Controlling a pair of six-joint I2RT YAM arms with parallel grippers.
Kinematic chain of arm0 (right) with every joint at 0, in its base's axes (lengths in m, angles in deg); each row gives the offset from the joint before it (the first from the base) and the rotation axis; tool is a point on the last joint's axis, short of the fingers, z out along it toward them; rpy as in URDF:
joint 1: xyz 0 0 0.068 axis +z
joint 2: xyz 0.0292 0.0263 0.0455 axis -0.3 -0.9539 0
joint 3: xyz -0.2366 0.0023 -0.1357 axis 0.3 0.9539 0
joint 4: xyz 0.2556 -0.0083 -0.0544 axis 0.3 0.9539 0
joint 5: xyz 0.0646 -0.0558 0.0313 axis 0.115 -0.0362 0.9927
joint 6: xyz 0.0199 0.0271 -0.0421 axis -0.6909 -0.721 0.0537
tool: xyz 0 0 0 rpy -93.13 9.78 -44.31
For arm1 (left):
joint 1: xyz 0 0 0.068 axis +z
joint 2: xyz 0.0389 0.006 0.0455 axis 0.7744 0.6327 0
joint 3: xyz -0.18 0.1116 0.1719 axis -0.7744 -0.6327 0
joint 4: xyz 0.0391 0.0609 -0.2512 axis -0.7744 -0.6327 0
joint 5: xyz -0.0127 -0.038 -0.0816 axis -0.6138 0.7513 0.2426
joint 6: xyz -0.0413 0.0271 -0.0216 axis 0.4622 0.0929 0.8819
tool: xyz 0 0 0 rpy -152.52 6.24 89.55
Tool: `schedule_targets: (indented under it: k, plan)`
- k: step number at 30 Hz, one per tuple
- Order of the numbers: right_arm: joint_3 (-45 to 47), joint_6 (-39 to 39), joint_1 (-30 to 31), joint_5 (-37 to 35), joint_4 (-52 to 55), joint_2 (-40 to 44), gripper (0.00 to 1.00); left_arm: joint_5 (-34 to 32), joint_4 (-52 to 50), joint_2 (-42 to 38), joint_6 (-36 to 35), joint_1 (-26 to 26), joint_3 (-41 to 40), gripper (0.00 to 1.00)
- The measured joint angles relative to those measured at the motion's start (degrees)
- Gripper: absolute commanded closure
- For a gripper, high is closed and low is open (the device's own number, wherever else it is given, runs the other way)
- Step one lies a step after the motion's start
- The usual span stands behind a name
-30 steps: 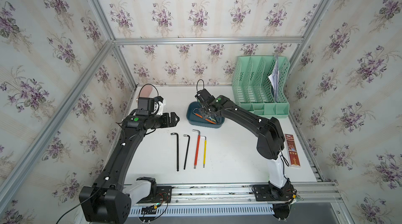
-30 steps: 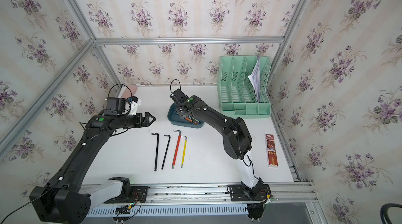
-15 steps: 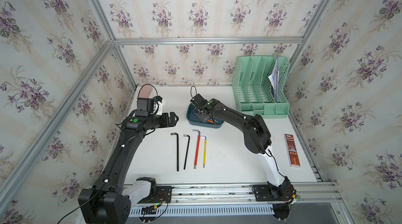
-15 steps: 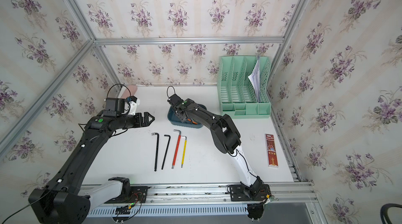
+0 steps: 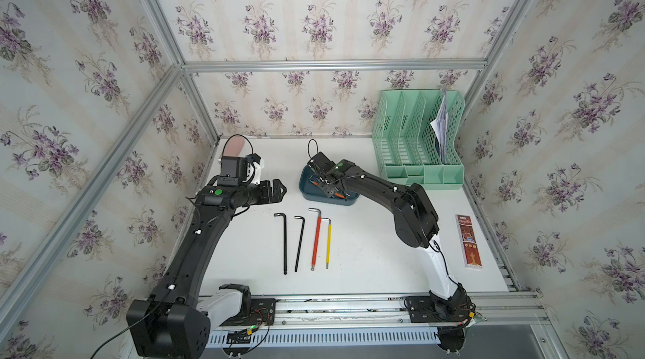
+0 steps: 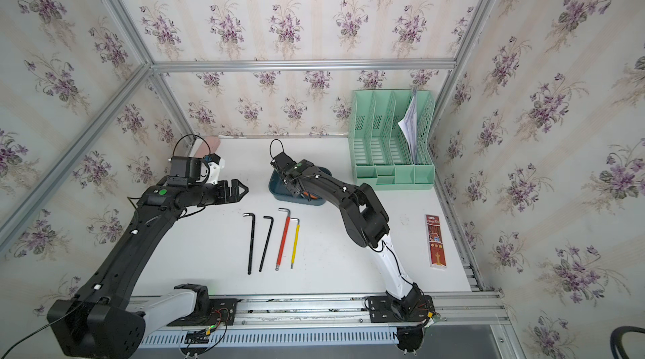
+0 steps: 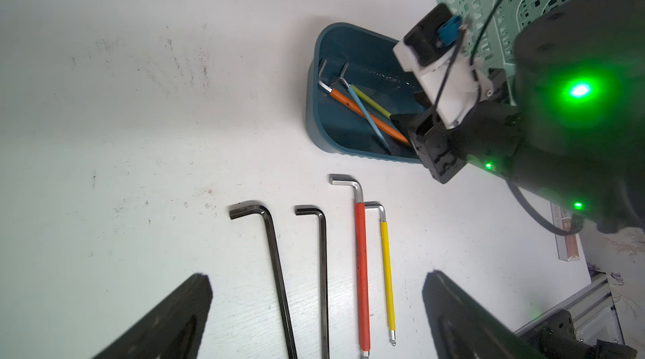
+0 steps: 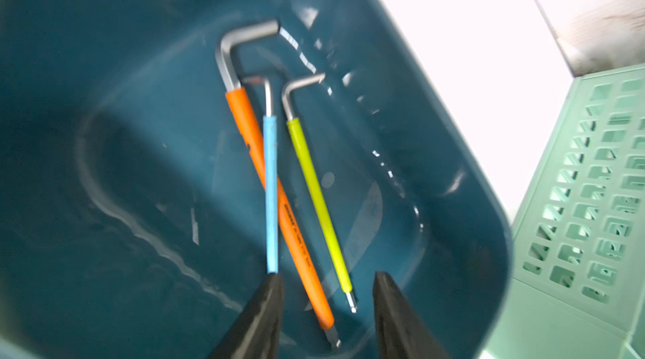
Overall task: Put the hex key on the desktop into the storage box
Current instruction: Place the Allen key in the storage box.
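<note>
**A:** If you check both top views, the right end effector (image 5: 327,190) is down in the storage box (image 5: 323,201), and four lie in a row on the counter (image 5: 377,263): long black hex key (image 5: 284,242), short black hex key (image 5: 299,242), red hex key (image 5: 316,238), yellow hex key (image 5: 328,242).

**B:** Left wrist view: left end effector (image 7: 317,278) spread wide, holding nothing, that row in front of it.

**A:** And the right wrist view?

**B:** Fingers (image 8: 265,312) parted, clamped on nothing; orange hex key (image 8: 246,130), blue hex key (image 8: 270,217) and green hex key (image 8: 317,200) rest on the box floor, blue crossing over orange.
</note>
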Motion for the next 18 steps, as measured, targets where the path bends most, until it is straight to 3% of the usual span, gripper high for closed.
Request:
schedule_targets:
  k: [9, 18]
  plan:
    - [11.3, -10.4, 0.0, 0.8, -3.1, 13.5, 0.51, -1.7, 0.0, 0.9, 0.0, 0.0, 0.0, 0.01]
    - [32.5, -24.2, 0.8, 10.8, -8.3, 27.4, 0.53, -2.8, 0.0, 3.4, 0.0, 0.0, 0.2, 0.01]
